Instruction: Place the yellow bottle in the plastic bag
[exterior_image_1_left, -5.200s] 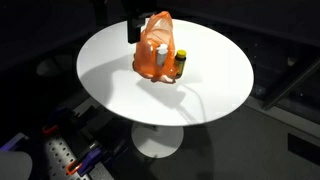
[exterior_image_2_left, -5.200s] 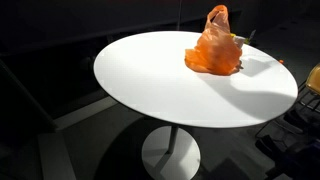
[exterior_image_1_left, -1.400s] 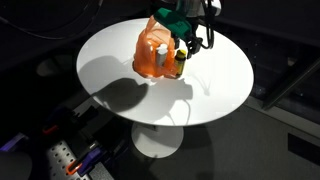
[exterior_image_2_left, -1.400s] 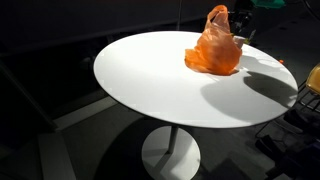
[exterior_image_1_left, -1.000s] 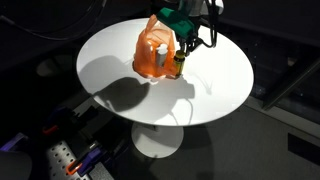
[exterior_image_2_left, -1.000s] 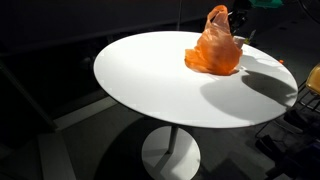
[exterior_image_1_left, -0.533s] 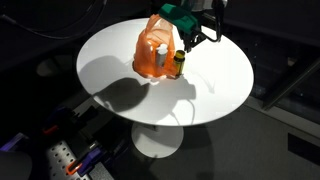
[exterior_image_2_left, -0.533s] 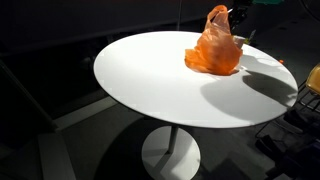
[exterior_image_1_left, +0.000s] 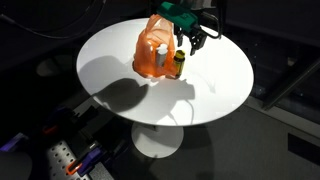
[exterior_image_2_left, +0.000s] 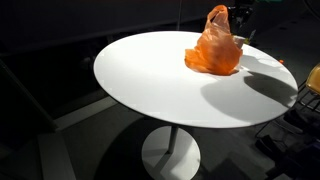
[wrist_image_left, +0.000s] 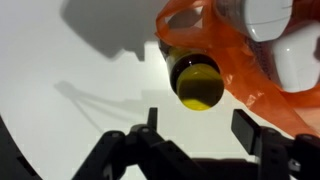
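Gripper (exterior_image_1_left: 193, 42) is hanging over the table (exterior_image_1_left: 110, 60), and you are holding its jaws wide apart with nothing between them. Bottle (exterior_image_1_left: 180, 62) is standing upright on the table, below the jaws and apart from them, so you are not touching it. It is outside the bag (exterior_image_1_left: 155, 50).

In the wrist view you are looking straight down on the yellow cap (wrist_image_left: 198, 83). It is showing just ahead of the gap between the two fingers (wrist_image_left: 150, 122), near the middle of that gap.

The bag is sitting just beside the bottle, reaching higher than the jaws and off to one side of them. In the wrist view its orange plastic (wrist_image_left: 250, 70) is crossing over the bottle's shoulder and is running ahead of one finger. I cannot tell if it is pressing on the bottle. A white bottle (wrist_image_left: 285, 40) is showing inside the bag, further from the jaws than the cap.

In an exterior view the bag (exterior_image_2_left: 213, 50) is hiding the bottle from you.
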